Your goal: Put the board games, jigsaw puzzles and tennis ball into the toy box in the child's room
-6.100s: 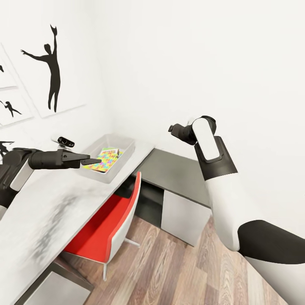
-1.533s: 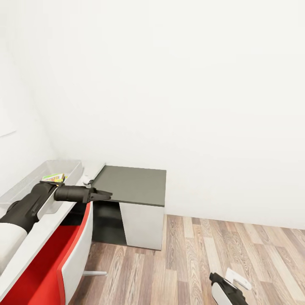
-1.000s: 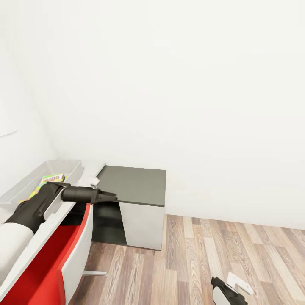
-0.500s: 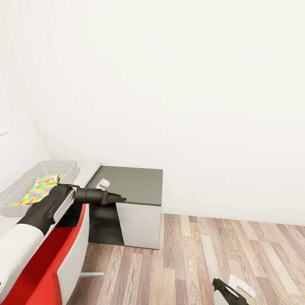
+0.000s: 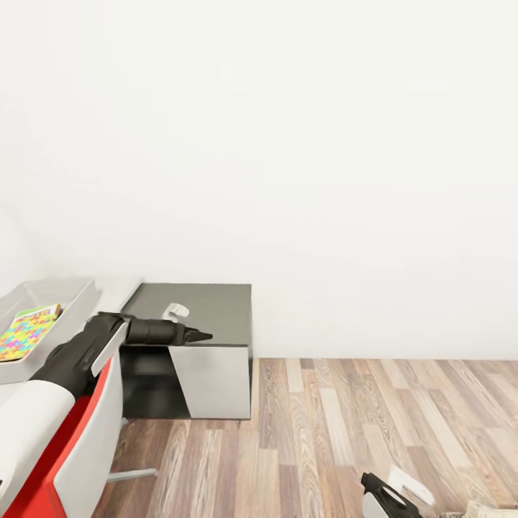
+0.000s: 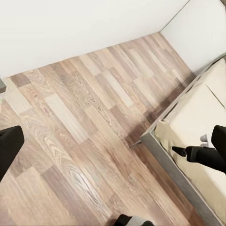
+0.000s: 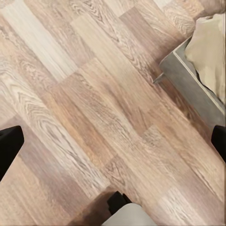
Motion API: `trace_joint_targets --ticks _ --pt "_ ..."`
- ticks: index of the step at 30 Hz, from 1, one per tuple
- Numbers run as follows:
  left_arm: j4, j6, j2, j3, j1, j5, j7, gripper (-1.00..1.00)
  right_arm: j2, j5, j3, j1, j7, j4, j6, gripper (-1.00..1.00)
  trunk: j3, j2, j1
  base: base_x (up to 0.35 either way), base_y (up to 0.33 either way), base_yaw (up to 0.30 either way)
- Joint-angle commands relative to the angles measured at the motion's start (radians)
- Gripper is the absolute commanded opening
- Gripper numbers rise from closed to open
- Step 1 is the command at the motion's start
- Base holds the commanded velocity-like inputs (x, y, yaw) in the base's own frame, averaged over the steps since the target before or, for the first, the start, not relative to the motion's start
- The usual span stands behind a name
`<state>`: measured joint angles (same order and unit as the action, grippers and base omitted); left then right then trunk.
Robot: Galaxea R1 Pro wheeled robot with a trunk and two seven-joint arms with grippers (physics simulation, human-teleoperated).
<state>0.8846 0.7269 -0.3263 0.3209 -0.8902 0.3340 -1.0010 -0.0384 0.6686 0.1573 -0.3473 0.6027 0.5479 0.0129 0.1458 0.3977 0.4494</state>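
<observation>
The toy box [image 5: 43, 298] stands at the far left on the table [image 5: 117, 298], with a bright jigsaw puzzle [image 5: 26, 332] lying flat inside it. My left gripper [image 5: 196, 335] reaches out past the box, in front of the dark cabinet. In the left wrist view this gripper [image 6: 113, 146] is open over wooden floor, with nothing between its fingers. My right gripper [image 7: 113, 141] is also open and empty, low above the floor. A corner of the bed [image 6: 200, 115] with its beige mattress lies ahead of both wrists. The board games and the tennis ball are out of view.
A low dark grey cabinet [image 5: 216, 306] stands against the white wall. A red chair [image 5: 75, 450] is tucked at the table below my left arm. Wooden floor [image 5: 345, 424] stretches to the right. The right arm's end [image 5: 381, 495] shows at the bottom edge.
The camera has swung right, so the toy box and cabinet have slid left in the picture. The left arm has come away from the toy box, and the right arm has dropped low.
</observation>
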Motion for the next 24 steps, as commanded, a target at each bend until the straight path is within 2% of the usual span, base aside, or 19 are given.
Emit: trace_joint_targets --ticks 1,8,11,13,15,16,18,19,21,24 --pt "0.001 0.007 -0.001 0.003 -0.001 0.006 0.006 1.0 -0.001 0.007 0.008 -0.001 0.008 0.001 0.001 1.0 0.004 0.002 0.001 0.0 -0.033 -0.176" --pt "0.001 0.007 -0.001 0.003 -0.001 0.005 0.02 1.0 -0.001 0.006 0.009 -0.001 0.008 0.001 0.001 1.0 0.012 0.002 0.001 0.0 -0.011 -0.153" --pt "0.001 0.007 0.006 0.003 0.001 0.006 0.055 1.0 -0.001 0.006 0.01 -0.001 0.007 0.001 0.001 1.0 0.014 0.002 0.001 0.0 -0.001 -0.045" --pt "0.001 0.007 0.017 0.003 0.005 0.007 0.098 1.0 0.0 0.006 0.011 -0.001 0.007 0.001 0.001 1.0 0.014 0.002 0.001 0.0 -0.001 -0.018" --pt "0.001 0.008 0.035 0.003 0.013 0.007 0.159 1.0 0.0 0.006 0.011 -0.001 0.006 0.0 0.001 1.0 0.014 0.002 0.001 0.0 0.0 -0.084" --pt "0.0 0.009 0.053 0.003 0.021 0.007 0.207 1.0 0.0 0.006 0.011 -0.001 0.006 0.0 0.001 1.0 0.014 0.002 0.001 0.0 0.0 -0.167" --pt "-0.008 0.009 0.099 0.005 0.042 0.006 0.319 1.0 0.0 0.005 0.011 -0.001 0.006 0.0 0.001 1.0 0.014 0.002 0.001 0.0 0.0 -0.127" --pt "-0.014 0.009 0.111 0.005 0.047 0.005 0.348 1.0 0.001 0.005 0.011 -0.001 0.006 0.0 0.001 1.0 0.015 0.002 0.001 0.0 0.0 -0.079" --pt "-0.061 0.005 0.159 0.016 0.058 -0.006 0.458 1.0 0.001 0.005 0.011 -0.001 0.006 0.0 -0.001 1.0 0.015 0.002 0.001 0.0 0.0 -0.042" --pt "-0.115 0.0 0.207 0.046 0.062 -0.018 0.54 1.0 0.001 0.005 0.011 -0.001 0.006 -0.003 -0.003 1.0 0.015 0.002 0.001 0.0 0.0 -0.019"
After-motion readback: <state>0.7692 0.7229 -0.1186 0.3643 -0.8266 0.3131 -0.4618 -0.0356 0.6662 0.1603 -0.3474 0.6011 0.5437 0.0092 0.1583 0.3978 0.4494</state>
